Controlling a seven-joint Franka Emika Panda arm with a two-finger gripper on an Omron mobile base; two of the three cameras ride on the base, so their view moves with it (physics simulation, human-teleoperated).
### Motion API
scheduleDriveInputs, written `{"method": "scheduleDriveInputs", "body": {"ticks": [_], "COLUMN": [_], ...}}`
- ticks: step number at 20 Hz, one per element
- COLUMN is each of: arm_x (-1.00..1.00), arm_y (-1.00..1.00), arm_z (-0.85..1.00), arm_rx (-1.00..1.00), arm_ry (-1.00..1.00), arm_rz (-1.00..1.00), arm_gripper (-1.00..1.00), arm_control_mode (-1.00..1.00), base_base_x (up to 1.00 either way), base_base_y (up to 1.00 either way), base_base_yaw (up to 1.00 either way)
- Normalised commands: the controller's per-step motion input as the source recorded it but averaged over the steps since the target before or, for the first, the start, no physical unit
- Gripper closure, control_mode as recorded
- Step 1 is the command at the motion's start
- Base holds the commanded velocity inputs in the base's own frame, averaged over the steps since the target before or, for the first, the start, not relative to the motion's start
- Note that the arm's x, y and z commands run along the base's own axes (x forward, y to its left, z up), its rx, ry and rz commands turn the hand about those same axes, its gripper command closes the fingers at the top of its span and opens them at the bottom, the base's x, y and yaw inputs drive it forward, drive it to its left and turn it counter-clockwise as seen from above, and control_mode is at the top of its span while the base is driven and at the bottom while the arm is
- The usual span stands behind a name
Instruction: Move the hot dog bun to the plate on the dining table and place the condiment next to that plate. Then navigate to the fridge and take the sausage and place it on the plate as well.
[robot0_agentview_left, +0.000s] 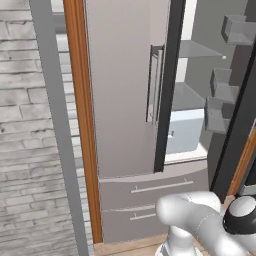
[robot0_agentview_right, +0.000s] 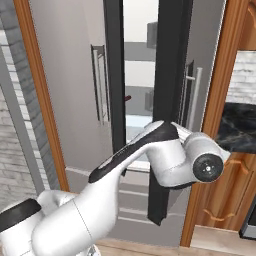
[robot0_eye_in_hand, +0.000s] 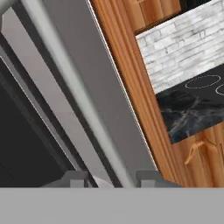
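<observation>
The grey fridge (robot0_agentview_left: 125, 100) stands before me with its left door shut and its right door (robot0_agentview_right: 167, 100) swung open. Inside are bare shelves (robot0_agentview_left: 200, 50) and a pale blue drawer (robot0_agentview_left: 185, 131). A small dark red thing (robot0_agentview_right: 127, 98) pokes out in the gap between the doors; I cannot tell if it is the sausage. My gripper (robot0_eye_in_hand: 112, 178) is open, close against the open door's outer side. The long grey door handle (robot0_eye_in_hand: 74, 83) runs down between the fingertips (robot0_eye_in_hand: 74, 178).
Door bins (robot0_agentview_left: 224, 90) line the open door. Two freezer drawers (robot0_agentview_left: 155, 187) sit below. A brick wall (robot0_agentview_left: 25, 125) and wooden trim (robot0_agentview_left: 82, 125) flank the left. A black marble counter (robot0_eye_in_hand: 192, 109) with a cooktop and wooden cabinets (robot0_agentview_right: 225, 195) stand to the right.
</observation>
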Motion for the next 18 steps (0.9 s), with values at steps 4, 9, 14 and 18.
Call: {"method": "scheduleDriveInputs", "body": {"ticks": [4,9,14,18], "arm_x": [-1.0,-0.72,0.0,0.45], "arm_y": [0.84,1.0,1.0,1.0], "arm_z": [0.02,0.0,0.07,0.17], "arm_rx": [-0.26,-0.47,-0.41,-0.25], "arm_ry": [-0.28,-0.09,0.03,0.25], "arm_rz": [0.03,0.06,0.0,0.0], "arm_gripper": [-1.0,-1.0,-1.0,-1.0], "arm_control_mode": [-1.0,-1.0,-1.0,-1.0], "base_base_x": [0.0,0.0,0.0,0.0], "base_base_y": [0.0,0.0,0.0,0.0], "base_base_yaw": [0.0,0.0,0.0,0.0]}}
